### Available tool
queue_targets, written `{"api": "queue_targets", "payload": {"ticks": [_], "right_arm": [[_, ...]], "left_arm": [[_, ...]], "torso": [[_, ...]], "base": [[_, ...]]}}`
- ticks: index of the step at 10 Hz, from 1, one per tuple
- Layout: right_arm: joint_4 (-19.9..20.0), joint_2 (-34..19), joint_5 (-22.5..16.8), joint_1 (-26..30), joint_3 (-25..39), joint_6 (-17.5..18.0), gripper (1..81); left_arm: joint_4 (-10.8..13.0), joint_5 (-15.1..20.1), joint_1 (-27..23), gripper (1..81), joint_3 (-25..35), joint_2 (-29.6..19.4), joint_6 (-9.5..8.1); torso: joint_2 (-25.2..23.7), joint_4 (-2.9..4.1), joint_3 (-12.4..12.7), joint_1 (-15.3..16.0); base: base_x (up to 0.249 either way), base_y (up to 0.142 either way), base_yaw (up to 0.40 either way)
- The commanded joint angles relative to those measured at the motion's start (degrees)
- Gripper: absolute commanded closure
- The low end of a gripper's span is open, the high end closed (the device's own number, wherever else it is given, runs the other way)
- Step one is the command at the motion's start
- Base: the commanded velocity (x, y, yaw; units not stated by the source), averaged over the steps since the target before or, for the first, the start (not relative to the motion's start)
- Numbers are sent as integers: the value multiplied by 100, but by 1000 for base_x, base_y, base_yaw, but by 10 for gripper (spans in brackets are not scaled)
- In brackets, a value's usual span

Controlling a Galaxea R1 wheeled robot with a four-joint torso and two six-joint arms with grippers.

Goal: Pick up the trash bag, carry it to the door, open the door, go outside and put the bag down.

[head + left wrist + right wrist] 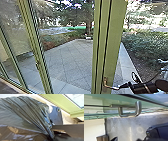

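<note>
Beside the silver door handle (106, 83), my right gripper (125, 86) shows dark at the lower right of the head view. The handle is fixed to the green frame of the glass door (110, 45). In the right wrist view a bent metal handle (138, 109) stands out from the door; whether my gripper touches it I cannot tell. The dark, shiny trash bag (25, 112) is large in the left wrist view, its plastic drawn into tight folds where my left gripper (53, 137) is shut on it.
Beyond the glass lies a paved yard (67, 62) with a tree (88, 20) and low bushes (147, 45) on the right. More green-framed glass panels (37, 55) stand to the left.
</note>
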Motion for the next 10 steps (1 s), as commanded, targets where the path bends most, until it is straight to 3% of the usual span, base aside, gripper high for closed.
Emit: {"api": "queue_targets", "payload": {"ticks": [1, 10], "right_arm": [[151, 47, -99, 883, -249, 394, 10], [160, 1155, -169, 531, -1481, 931, 10]], "left_arm": [[-47, 341, -208, 811, 60, -25, 19], [-109, 332, -112, 811, -134, 10, 19]], "torso": [[0, 0, 0, 0], [2, 0, -5, 2]], "base": [[0, 0, 0], [0, 0, 0]]}}
